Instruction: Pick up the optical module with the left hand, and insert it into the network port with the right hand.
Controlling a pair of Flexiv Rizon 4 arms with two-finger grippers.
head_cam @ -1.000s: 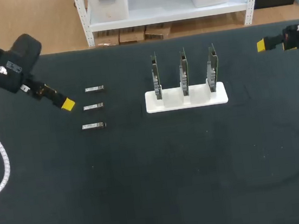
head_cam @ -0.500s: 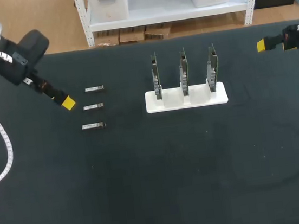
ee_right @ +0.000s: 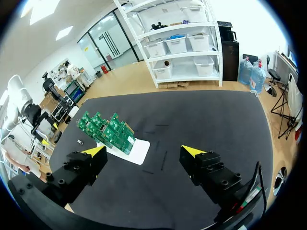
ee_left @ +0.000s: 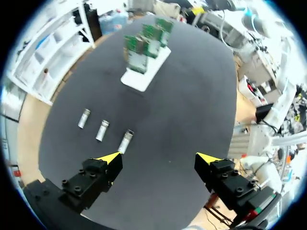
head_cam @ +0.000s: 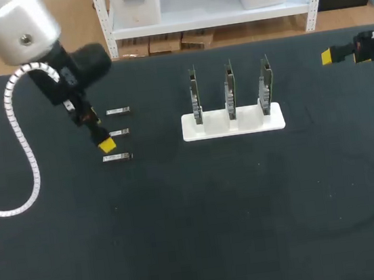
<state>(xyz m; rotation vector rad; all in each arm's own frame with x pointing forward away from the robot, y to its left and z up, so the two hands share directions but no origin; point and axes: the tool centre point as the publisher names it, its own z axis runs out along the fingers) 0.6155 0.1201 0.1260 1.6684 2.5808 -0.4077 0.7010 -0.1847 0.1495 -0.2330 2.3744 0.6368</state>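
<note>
Three small silver optical modules lie in a row left of centre: the far one (head_cam: pixel 118 111), the middle one (head_cam: pixel 118 132) and the front one (head_cam: pixel 117 157). My left gripper (head_cam: pixel 105 144) hangs open high above and left of the middle and front modules, holding nothing. In the left wrist view the front module (ee_left: pixel 125 141) lies just ahead of one open finger of the gripper (ee_left: pixel 159 158); the other two (ee_left: pixel 102 130) (ee_left: pixel 84 118) lie beyond. A white stand (head_cam: pixel 233 123) holds three upright green port boards (head_cam: pixel 229 88). My right gripper (head_cam: pixel 330 56) is open at the far right edge.
The table top is a dark mat (head_cam: pixel 217 218). In the right wrist view the white stand (ee_right: pixel 135 152) with its green boards (ee_right: pixel 108 130) lies ahead of the open gripper (ee_right: pixel 144 152), well away from it.
My left arm has swung right and toward the front, bringing its gripper closer to the module row. The right arm and the modules have not moved.
</note>
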